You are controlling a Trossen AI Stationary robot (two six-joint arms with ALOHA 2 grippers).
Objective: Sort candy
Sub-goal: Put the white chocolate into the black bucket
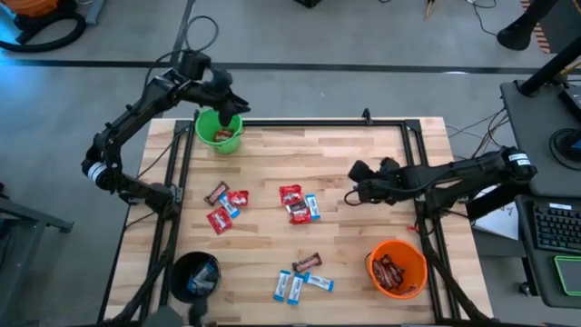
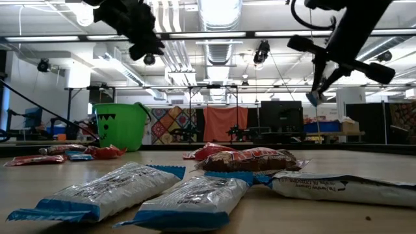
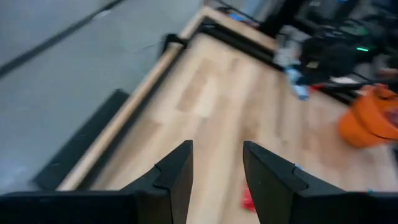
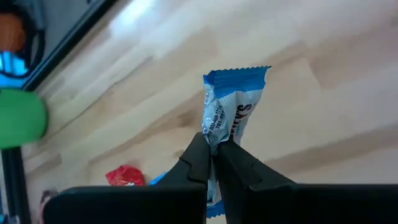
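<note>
My right gripper (image 4: 212,146) is shut on a blue-and-white candy packet (image 4: 229,109), well above the table right of its middle (image 1: 356,174); the low view shows the packet (image 2: 314,99) under the fingers. My left gripper (image 3: 217,149) stands open with nothing between its fingers, above the green bucket (image 1: 219,130) at the far left (image 1: 231,104). Loose candy lies flat on the table: red packets (image 1: 290,193) (image 1: 219,219), blue-and-white packets (image 1: 289,286) (image 1: 312,207) and dark brown bars (image 1: 307,262). My right gripper pinches the blue-and-white packet between its two fingers, about halfway along its length near one long edge (image 4: 210,134). One crimped end (image 4: 237,74) sticks out past the fingertips. The fingers slant down from the table's right side. The packet is lifted clear of the table.
A black bucket (image 1: 195,275) with blue-and-white packets stands at the near left corner. An orange bucket (image 1: 397,267) with brown bars stands at the near right. The green bucket holds red packets. A black frame (image 1: 300,122) runs along the table's edges.
</note>
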